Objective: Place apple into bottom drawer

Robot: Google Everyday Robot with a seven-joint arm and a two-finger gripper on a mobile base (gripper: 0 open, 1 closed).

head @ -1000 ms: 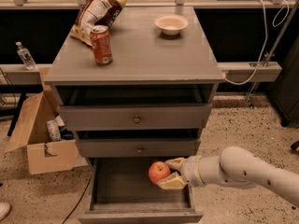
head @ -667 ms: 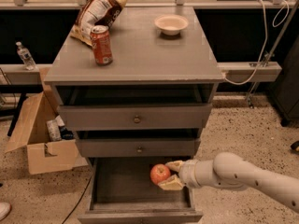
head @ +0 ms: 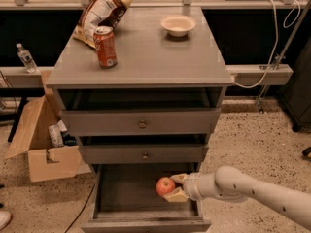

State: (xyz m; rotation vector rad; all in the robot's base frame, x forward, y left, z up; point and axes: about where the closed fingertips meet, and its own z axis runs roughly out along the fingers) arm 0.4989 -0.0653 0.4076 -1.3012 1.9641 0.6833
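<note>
Since the earlier frames, the arm has been sinking slightly lower, carrying the apple (head: 165, 186) down into the open bottom drawer (head: 121, 193).

In the camera view, the gripper (head: 173, 187) is reaching in from the right and pinching the apple between its two pale fingers, one above the fruit and one below. The apple is hanging over the drawer's bare grey floor, near its right side; whether it is touching the floor cannot be told. On the cabinet (head: 146, 62) top, a red soda can (head: 105, 46), a chip bag (head: 99, 11) and a white bowl (head: 178, 25) are sitting.
</note>
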